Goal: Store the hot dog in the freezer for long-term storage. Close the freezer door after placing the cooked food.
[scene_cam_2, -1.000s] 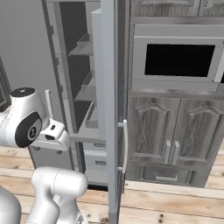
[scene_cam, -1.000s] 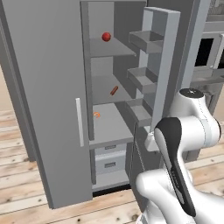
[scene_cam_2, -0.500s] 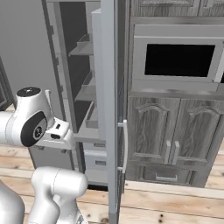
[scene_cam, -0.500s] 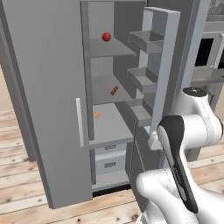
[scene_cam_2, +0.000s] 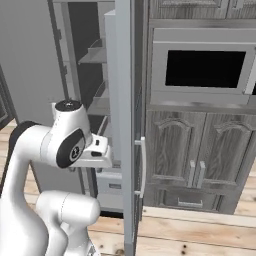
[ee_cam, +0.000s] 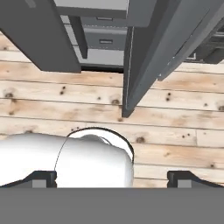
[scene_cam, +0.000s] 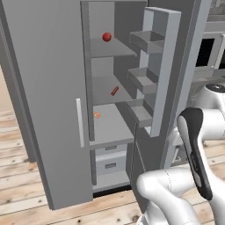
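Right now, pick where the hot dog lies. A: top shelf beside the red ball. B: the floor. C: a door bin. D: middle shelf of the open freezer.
D: the hot dog lies on the freezer's middle shelf, below the ball.

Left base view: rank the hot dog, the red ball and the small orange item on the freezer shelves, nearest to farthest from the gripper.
The gripper hangs low, outside the freezer door.
1. Small orange item, lowest shelf.
2. Hot dog, middle shelf.
3. Red ball, top shelf.
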